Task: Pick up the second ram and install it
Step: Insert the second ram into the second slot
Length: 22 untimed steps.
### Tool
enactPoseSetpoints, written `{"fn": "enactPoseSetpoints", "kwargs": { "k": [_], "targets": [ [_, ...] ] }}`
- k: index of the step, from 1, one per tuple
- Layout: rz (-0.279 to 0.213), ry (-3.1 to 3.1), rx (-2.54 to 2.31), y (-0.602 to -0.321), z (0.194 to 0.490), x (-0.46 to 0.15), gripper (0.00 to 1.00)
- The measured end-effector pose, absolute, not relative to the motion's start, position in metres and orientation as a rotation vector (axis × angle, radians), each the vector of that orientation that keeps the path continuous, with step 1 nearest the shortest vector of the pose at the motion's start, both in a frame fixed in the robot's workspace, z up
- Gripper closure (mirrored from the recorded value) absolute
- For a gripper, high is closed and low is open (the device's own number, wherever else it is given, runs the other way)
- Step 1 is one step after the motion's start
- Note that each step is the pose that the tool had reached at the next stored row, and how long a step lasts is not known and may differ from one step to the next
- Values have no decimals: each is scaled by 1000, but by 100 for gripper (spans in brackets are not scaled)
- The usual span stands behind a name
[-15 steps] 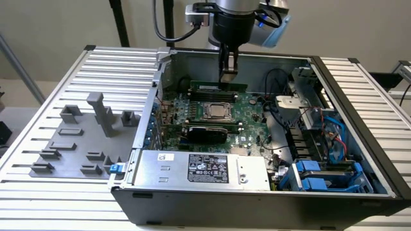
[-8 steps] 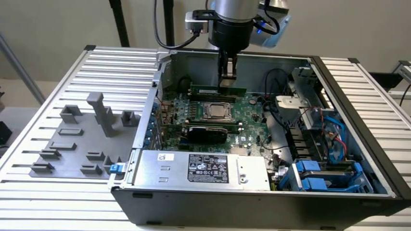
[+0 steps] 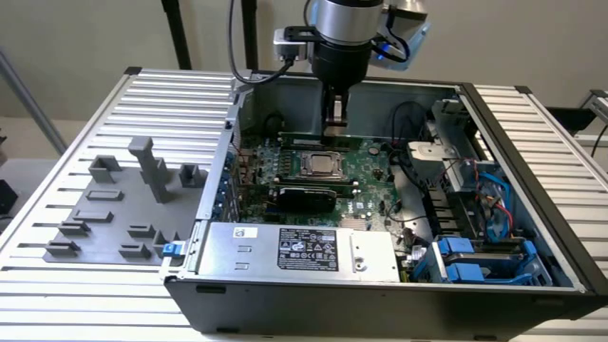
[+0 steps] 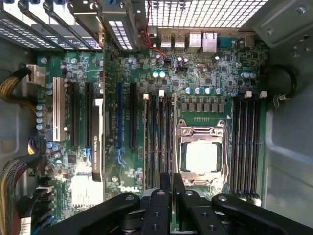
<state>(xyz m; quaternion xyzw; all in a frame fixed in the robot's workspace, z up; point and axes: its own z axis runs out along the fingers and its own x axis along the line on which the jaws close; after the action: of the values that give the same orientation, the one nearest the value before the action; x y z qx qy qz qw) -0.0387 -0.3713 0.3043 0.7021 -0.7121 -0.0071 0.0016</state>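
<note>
We see the claw (image 4: 172,188) lowered into the open computer case (image 3: 532,185), its two fingers drawn narrow and clamped on the second ram (image 4: 174,132). In the wrist view the stick runs edge-on away from the fingers, a thin pale line standing over the black memory slots (image 4: 159,142) just beside the CPU socket (image 4: 201,155). In the exterior view it sits as a green strip (image 3: 318,137) below the claw, just behind the socket (image 3: 323,165).

We judge the stick light, stiff and thin, but fragile: its chips and contact edge would not take bending or twisting. The sound hold is on the long top edge, near the middle, flat faces between the pads, as it looks to be now.

The motherboard (image 4: 205,73) is crowded with capacitors and clips. The case stands on a ribbed metal bench (image 3: 57,285), with gray fixture blocks (image 3: 124,206) at the exterior view's left. Room is tight: case walls, cables (image 4: 14,88) and the expansion card (image 4: 97,142) hem the claw in.
</note>
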Motion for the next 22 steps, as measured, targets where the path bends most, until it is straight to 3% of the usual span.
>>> {"fn": "enactPoseSetpoints", "kwargs": {
  "k": [22],
  "targets": [
    [-25, -2238, 2203, -377, 264, -40, 86]
  ]
}}
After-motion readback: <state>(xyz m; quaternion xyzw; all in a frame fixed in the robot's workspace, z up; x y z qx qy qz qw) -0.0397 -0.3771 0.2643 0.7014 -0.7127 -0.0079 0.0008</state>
